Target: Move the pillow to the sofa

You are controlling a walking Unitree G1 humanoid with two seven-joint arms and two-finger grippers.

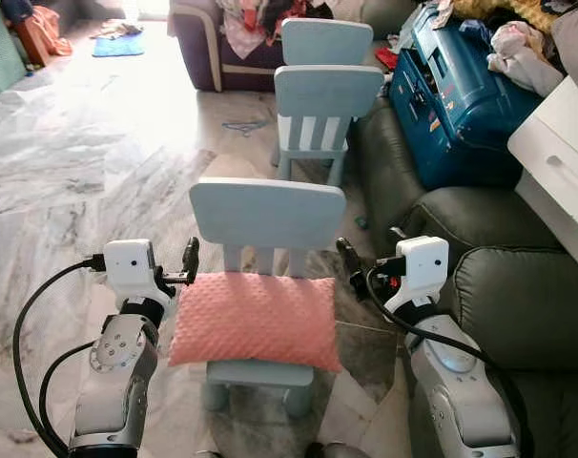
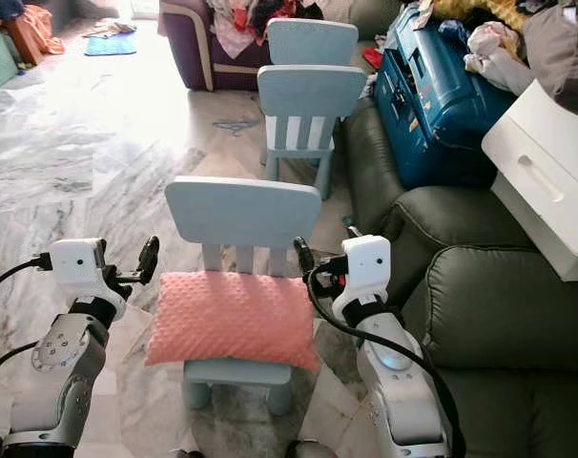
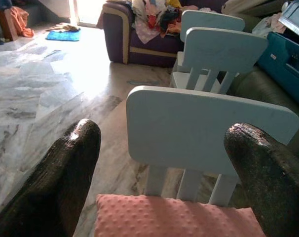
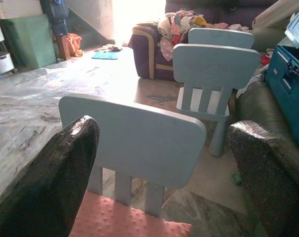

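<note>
The pink pillow (image 1: 257, 320) lies flat on the seat of a small pale blue chair (image 1: 268, 212) in the lower centre of the frame, covering most of the seat and touching the slats of the backrest. My left gripper (image 1: 188, 262) is held at the pillow's left edge, just beside its upper left corner, fingers spread wide and closed on nothing; in the left wrist view both fingers (image 3: 56, 182) frame the chair back with the pillow low between them. My right gripper (image 1: 351, 267) sits at the pillow's upper right corner, close to it but apart, likewise wide open and holding nothing. The grey sofa (image 1: 518, 305) occupies the right side of the frame, just beside the chair. On its upper part rests a blue case (image 1: 456, 91), with a white drawer unit (image 1: 561, 157) at the right edge. Two more pale blue chairs (image 1: 322, 105) stand behind the first, toward upper centre. The floor (image 1: 79, 162) is grey marble.
</note>
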